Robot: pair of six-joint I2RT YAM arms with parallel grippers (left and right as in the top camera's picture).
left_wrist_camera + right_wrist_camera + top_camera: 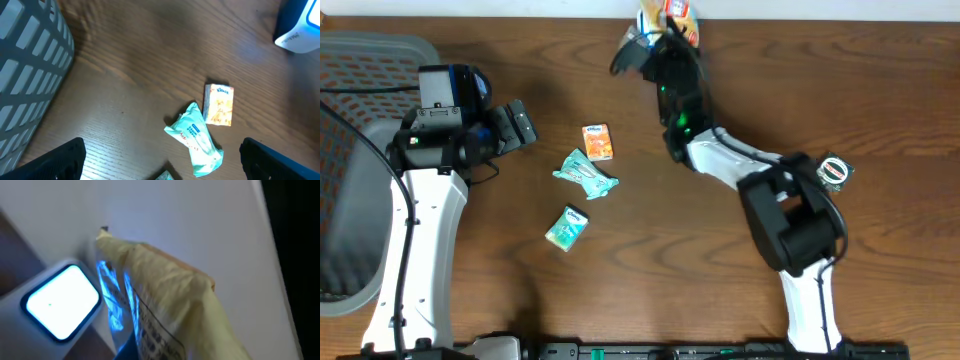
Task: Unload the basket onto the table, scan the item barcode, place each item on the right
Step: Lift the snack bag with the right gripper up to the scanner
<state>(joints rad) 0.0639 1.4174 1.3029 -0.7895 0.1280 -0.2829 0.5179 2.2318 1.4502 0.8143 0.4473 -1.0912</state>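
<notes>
My right gripper point(667, 38) is at the table's far edge, shut on a yellow snack packet point(679, 17). In the right wrist view the packet point(165, 292) hangs crumpled beside the scanner's lit white window point(61, 301), with blue light falling on its printed side. The scanner point(627, 52) stands just left of the packet; its blue and white body point(299, 27) shows at the top right of the left wrist view. My left gripper point(517, 125) hovers open over the table, left of the loose items, its dark fingers point(55, 161) spread wide with nothing between them.
An orange tissue pack point(597, 141) point(219, 104), a teal wipes pack point(586, 174) point(195, 138) and a second teal pack point(566, 226) lie mid-table. A grey mesh basket point(360, 60) point(25, 65) stands at the left. A small square item point(834, 172) lies at the right.
</notes>
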